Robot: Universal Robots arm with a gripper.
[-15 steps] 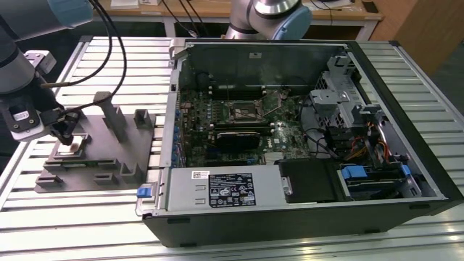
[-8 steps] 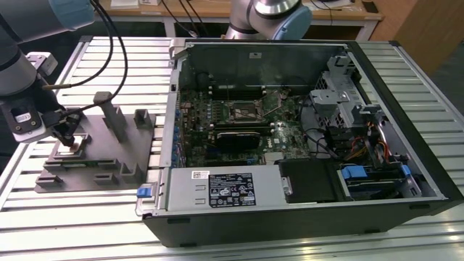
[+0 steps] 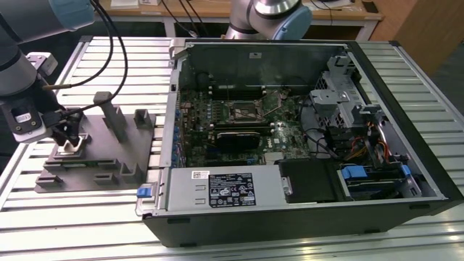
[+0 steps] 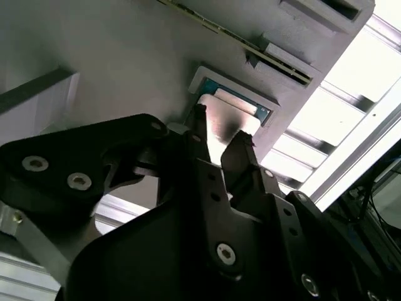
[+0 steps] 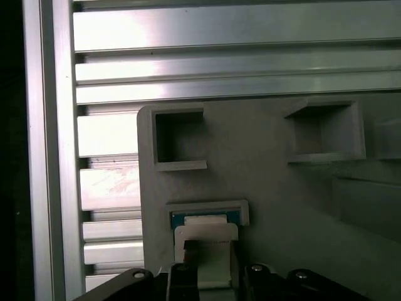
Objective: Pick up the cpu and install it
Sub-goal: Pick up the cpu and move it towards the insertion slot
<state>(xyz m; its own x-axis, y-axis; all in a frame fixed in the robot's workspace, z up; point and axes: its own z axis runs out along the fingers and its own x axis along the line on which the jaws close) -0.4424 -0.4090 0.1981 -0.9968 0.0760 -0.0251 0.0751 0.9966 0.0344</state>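
One cpu [image 4: 219,116] lies in its pocket of the grey fixture [image 4: 125,56], between the spread, unclenched jaws; closing off-centre could, I judge, tilt it against the pocket rim or let it slip out

Finishes on and around the fixture [image 3: 100,151]
fixture: smooth matt grey plastic; cpu [image 4: 218,118] seated in it: shiny bare-metal top; table [image 3: 73,223] beneath it: ribbed, glossy aluminium.
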